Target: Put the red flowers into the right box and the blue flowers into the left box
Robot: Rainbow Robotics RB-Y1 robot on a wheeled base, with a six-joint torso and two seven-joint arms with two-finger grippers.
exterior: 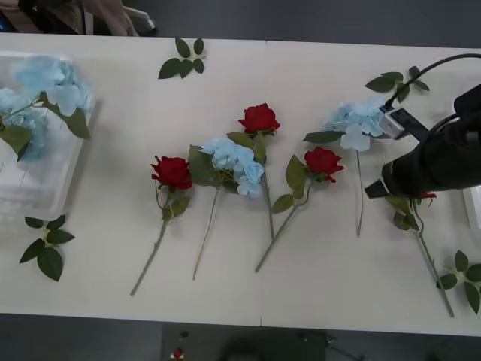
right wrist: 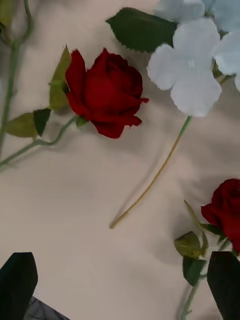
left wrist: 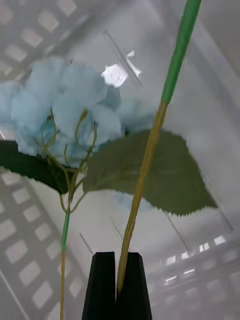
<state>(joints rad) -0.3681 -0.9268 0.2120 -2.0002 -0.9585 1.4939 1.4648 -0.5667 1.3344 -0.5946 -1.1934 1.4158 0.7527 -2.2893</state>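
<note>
A: What is the left tool doing?

B: Its two black fingers are pinched together on the stem of a blue flower, inside the left box. In the front view that box sits at the far left of the bench, with blue flowers lying in it.

A: And the right tool?

B: Its fingers stand apart at the two corners of its wrist view, holding nothing, over the right side of the bench. A red flower and a blue flower lie beneath it, with another red flower just beside one finger.

A: What lies loose on the bench?

B: Across the middle: a red flower, a blue flower, two more red flowers, then a blue flower. A white edge at the far right may be the right box; I cannot tell.
</note>
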